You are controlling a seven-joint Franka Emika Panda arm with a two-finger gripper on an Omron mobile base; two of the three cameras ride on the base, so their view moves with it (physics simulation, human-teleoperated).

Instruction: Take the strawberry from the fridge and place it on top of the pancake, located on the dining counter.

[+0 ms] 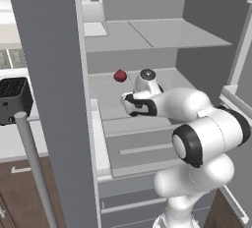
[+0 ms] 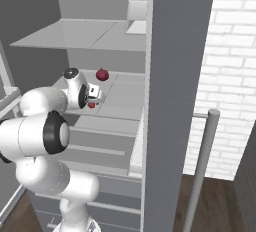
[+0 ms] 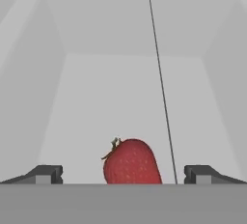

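Note:
The strawberry [image 3: 131,162], small and bright red, lies on a pale shelf of the open fridge [image 1: 162,35]. In the hand view it sits between my two fingertips, and my gripper [image 3: 123,174] is open around it without touching it. From the right base view the strawberry [image 2: 91,105] shows just under my gripper [image 2: 95,97], which reaches into the fridge [image 2: 100,36] at the middle shelf. In the left base view my gripper [image 1: 127,105] covers the fruit. The pancake and the dining counter are out of view.
A larger dark maroon fruit [image 1: 119,76] [image 2: 102,74] rests further back on the same shelf. The open door [image 1: 49,74] with its bar handle [image 1: 34,168] stands close on the left. A white bin [image 1: 93,8] sits on the inside of the door, beside the upper shelf. Drawers [image 1: 142,148] lie below.

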